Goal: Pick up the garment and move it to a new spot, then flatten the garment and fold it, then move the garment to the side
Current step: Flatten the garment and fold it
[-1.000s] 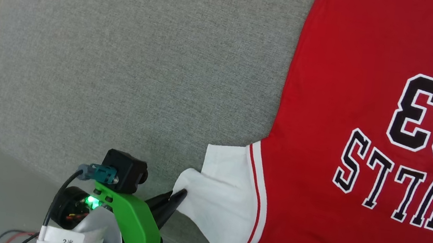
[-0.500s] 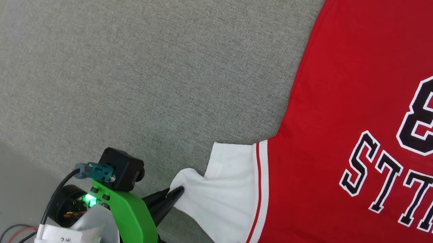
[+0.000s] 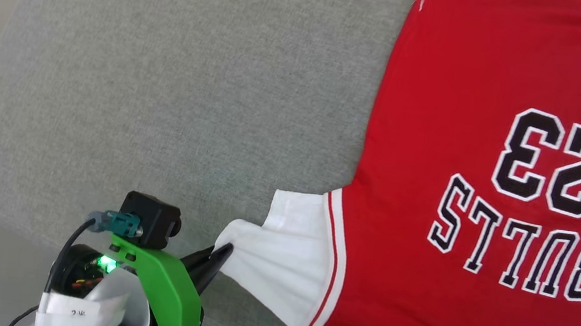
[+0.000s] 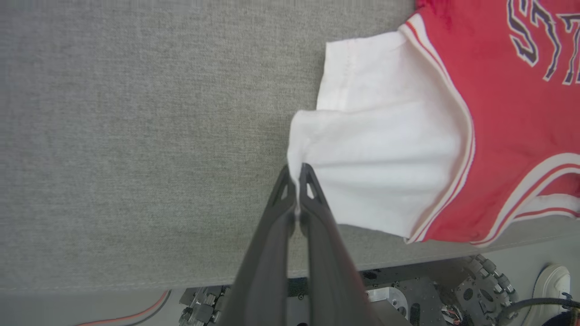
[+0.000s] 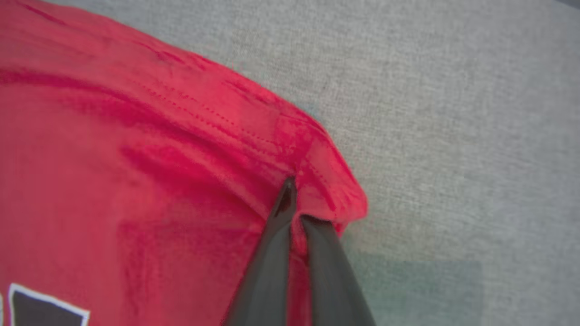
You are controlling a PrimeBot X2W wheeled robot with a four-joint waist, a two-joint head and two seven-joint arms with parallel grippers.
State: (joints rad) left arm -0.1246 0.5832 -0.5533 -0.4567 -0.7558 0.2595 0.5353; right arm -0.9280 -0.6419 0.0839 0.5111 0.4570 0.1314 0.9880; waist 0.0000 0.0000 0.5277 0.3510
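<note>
Shirt looks light, soft and limp; left gripper pinched tight on the sleeve edge, right gripper clamped on a red hem corner, sensible holds.

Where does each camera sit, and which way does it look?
Head view: on the robot's head, looking down at the grey pad and the shirt; the left gripper shows at the bottom.
Left wrist view: on the left wrist, looking along that gripper, shut on the white sleeve.
Right wrist view: on the right wrist, looking along the right gripper, shut on the shirt's red corner.
Head and left wrist views share the sleeve.
</note>
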